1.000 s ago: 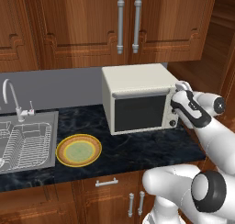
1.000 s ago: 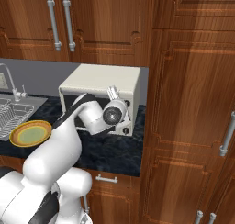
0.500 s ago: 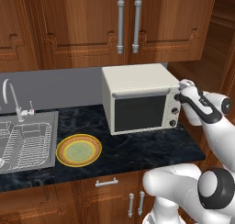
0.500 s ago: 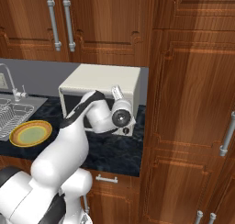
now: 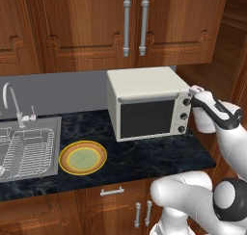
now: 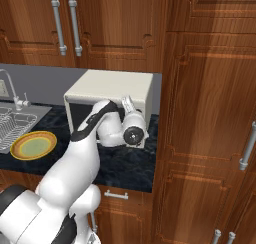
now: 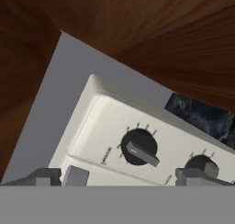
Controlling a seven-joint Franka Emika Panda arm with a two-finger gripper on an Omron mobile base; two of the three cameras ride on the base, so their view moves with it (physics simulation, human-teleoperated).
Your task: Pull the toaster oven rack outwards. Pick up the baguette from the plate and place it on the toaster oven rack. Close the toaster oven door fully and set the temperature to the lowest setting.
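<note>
Toaster oven [image 5: 147, 104] door looks shut; fingers [image 7: 124, 176] spread wide, empty, bracket the top knob [image 7: 139, 147] (pointer near 4 o'clock). Closing off-centre risks slipping, or turning it wrong.

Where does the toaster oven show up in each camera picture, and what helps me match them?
Left base view: the toaster oven stands right of centre on the dark counter, door shut.
Right base view: it sits left of centre, its front partly behind the white arm.
Hand view: its cream knob panel fills the lower middle, seen tilted.
Shared landmark: the top knob.
</note>
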